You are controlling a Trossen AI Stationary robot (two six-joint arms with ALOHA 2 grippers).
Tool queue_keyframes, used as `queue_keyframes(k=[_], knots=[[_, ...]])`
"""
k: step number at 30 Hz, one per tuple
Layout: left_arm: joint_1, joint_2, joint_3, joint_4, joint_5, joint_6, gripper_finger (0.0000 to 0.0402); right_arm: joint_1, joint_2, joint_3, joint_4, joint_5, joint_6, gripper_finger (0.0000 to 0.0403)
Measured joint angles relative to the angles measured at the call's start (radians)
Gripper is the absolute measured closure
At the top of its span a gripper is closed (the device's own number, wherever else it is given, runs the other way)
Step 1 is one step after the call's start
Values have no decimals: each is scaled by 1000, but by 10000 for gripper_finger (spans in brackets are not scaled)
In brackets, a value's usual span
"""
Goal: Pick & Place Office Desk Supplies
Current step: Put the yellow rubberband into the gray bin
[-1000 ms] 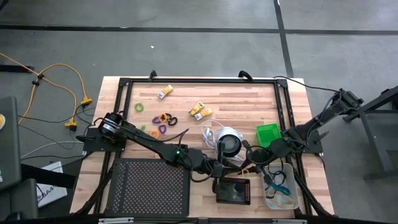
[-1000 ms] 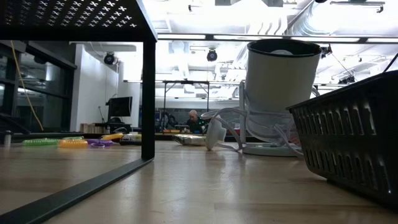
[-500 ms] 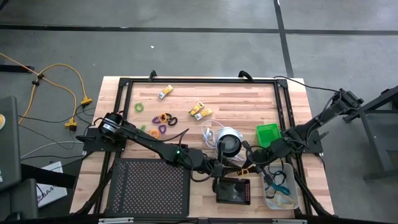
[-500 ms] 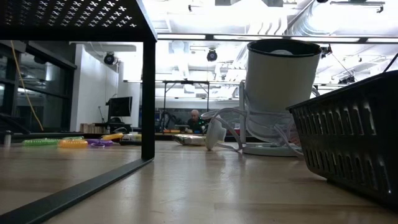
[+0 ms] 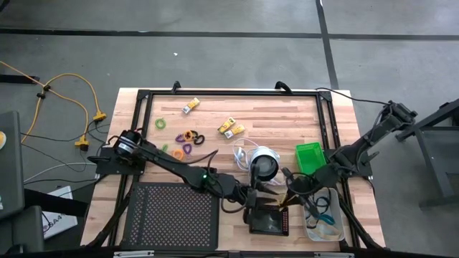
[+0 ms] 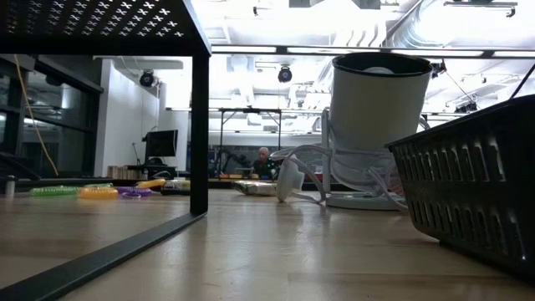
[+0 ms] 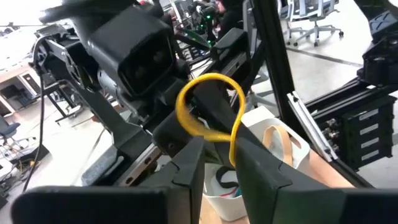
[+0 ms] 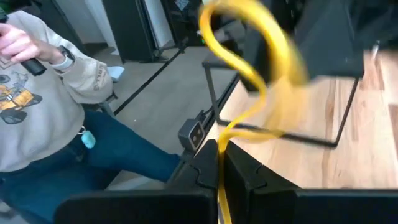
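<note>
A yellow loop is being passed between the two arms above the near middle of the worktop, just beside the small black tray and near the clear tray. The right gripper is being kept clamped on the loop, its jaws fully closed with the band pinched between them. The left gripper is being parted, its jaws standing partly open on either side of the band; whether they are touching it cannot be told.

For the handover to be done well, the right grip should be held firm while the left jaws are being widened and drawn straight back, so that the springy band is not snagged. Only then should the loop be carried over the chosen tray. The other loops and yellow-and-white packs are lying at the far left of the worktop.
</note>
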Motion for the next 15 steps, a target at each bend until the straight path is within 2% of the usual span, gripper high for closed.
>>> queue_keyframes(k=[8,15], knots=[[-7,0,0,0,-1,0,318,98,-12,0,-73,78,150,400],[-12,0,0,0,-2,0,318,222,-90,0,-203,241,390,400]])
